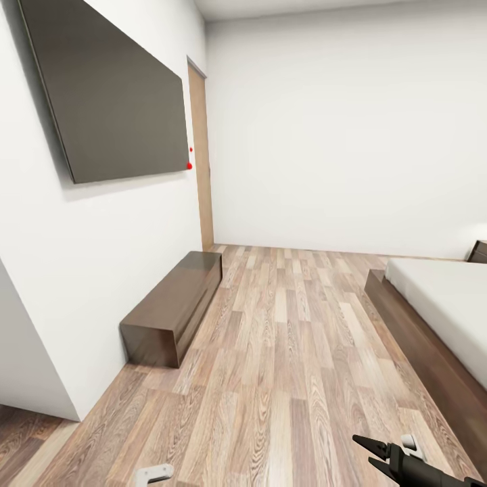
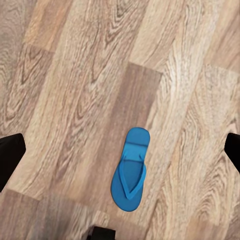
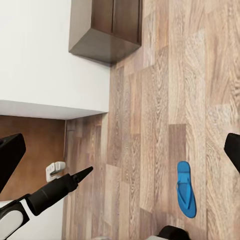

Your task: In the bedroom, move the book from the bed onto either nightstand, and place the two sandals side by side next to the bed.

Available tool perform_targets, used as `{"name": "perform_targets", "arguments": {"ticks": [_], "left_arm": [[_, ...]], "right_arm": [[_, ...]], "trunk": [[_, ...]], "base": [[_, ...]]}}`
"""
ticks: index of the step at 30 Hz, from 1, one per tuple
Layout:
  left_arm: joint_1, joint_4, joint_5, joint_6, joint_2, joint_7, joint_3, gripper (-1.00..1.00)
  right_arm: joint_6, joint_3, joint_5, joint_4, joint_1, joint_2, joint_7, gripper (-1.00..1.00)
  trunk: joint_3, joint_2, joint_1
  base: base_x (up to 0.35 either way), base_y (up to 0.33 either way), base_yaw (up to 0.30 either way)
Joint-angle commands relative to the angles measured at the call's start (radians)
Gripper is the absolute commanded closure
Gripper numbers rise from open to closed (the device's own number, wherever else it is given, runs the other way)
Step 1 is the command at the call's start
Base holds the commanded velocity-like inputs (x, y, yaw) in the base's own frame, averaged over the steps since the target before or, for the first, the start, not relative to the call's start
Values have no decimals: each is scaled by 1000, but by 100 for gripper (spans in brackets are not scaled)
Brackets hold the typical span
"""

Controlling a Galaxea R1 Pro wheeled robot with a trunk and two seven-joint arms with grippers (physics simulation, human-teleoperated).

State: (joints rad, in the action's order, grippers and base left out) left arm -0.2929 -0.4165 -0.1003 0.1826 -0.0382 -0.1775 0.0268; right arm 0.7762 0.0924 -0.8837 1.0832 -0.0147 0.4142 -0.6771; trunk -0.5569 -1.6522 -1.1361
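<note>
Left wrist view: one blue sandal (image 2: pixel 129 171) lies flat on the plank floor (image 2: pixel 75 100), lower centre, under my released left claw (image 2: pixel 120 150). I should descend squarely over its strap. Right claw (image 1: pixel 384 452): open, empty.

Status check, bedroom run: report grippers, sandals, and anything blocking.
Both grippers open, empty. One blue sandal flat on the plank floor beneath the left gripper. Bed ahead right, long low cabinet on the left wall. Nothing blocking.

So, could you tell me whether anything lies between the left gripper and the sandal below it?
Nothing visible does: the sandal lies alone on bare floor, framed between the left gripper fingers, which are spread wide.
</note>
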Motion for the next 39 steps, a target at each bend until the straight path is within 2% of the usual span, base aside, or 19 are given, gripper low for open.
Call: {"name": "perform_targets", "arguments": {"ticks": [1, 30, 39], "left_arm": [[0, -2, -10, 5, -1, -3, 2, -100], [0, -2, -7, 1, -3, -2, 2, -100], [0, -2, -7, -24, -3, -2, 2, -100]], "right_arm": [[6, 1, -3, 0, -1, 0, -1, -100], [6, 1, -3, 0, -1, 0, -2, -100], [6, 1, -3, 0, -1, 0, -1, -100]], "trunk": [[-4, -8, -4], [-95, -211, -115], [-123, -274, -150]], "base": [[0, 0, 0], [0, 0, 0], [0, 0, 0]]}}
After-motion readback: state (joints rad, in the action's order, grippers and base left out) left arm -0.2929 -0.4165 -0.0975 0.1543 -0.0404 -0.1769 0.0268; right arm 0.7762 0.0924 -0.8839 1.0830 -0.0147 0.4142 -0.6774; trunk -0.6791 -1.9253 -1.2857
